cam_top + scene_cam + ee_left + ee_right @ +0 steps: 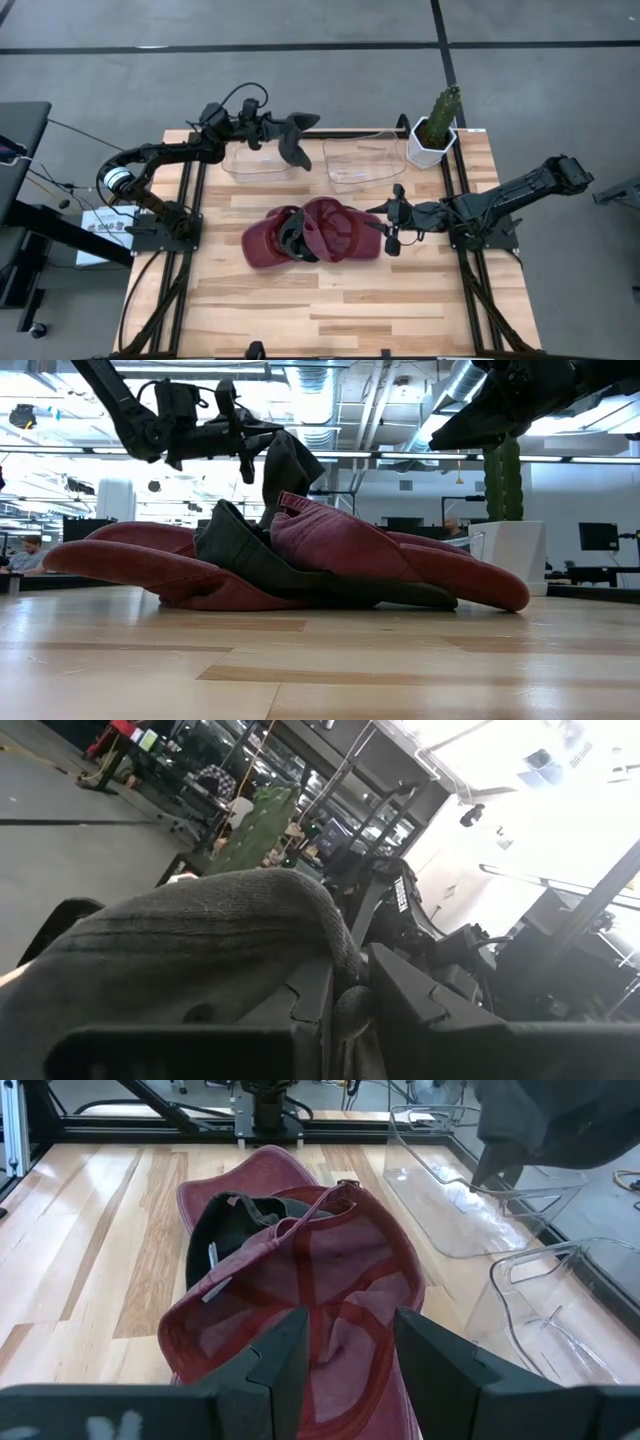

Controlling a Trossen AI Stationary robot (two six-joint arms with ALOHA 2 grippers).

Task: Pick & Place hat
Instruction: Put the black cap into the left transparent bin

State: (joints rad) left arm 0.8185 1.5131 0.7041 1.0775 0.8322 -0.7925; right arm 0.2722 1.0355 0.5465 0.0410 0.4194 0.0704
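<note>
A dark grey knit hat (296, 142) hangs in the air over the left clear bin (250, 165), with my left gripper (280, 128) shut on it; it also shows in the low view (287, 470) and left wrist view (200, 935). On the table's middle lies a pile of maroon hats (335, 230) with a dark hat (293, 238) lying among them. My right gripper (345, 1350) stands open in the air at the pile's right end (392, 222), above the table, touching nothing. My left gripper pinches a gathered fold of the grey hat (345, 1010) between its two fingers. The fingers lie about level, coming from the table's left. The hat is lifted clear, draped over the fingers and hanging below them above the left bin.
A second clear bin (362, 160) stands right of the first at the table's far side. A cactus in a white pot (435, 135) stands at the far right corner. Bare wood lies along the near half of the table (330, 310).
</note>
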